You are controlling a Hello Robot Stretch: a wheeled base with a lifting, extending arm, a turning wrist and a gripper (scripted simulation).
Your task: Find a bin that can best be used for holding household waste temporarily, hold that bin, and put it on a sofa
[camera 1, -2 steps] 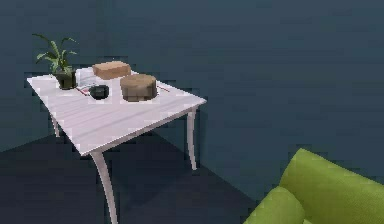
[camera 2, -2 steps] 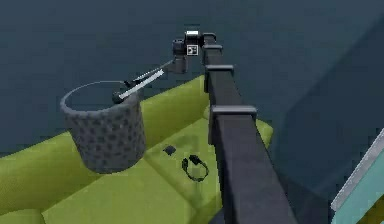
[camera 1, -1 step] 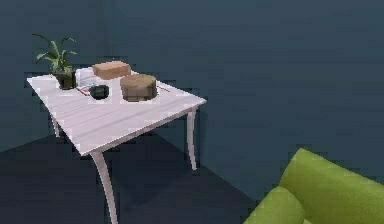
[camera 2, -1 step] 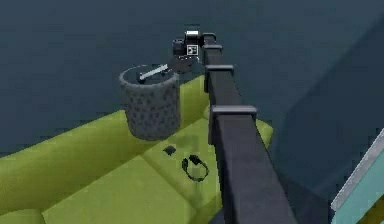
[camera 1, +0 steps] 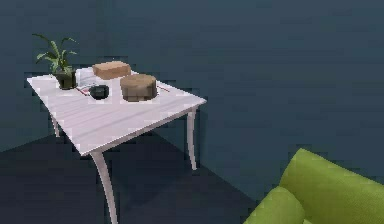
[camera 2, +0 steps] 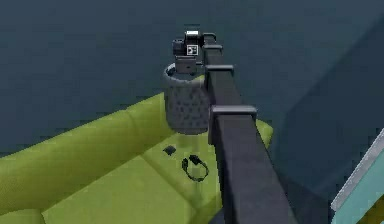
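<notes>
Here, grey mesh bin (camera 2: 183,102) at the end effector (camera 2: 182,62) — green sofa (camera 2: 90,165) behind.

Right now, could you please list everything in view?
Table: one, white, forward view's left.
Potted plant: one, green, table's far corner.
Box: one, brown, on the table.
Round thing: one, brown, on the table.
Bowl: one, dark, on the table.
Sofa: one, green, arm side view's left.
Bin: one, dark grey, arm side view's middle; held.
Small things: two, dark, on the sofa seat.
Arm: one, dark, beside the bin.
Hand: one, dark, arm's far end.
</notes>
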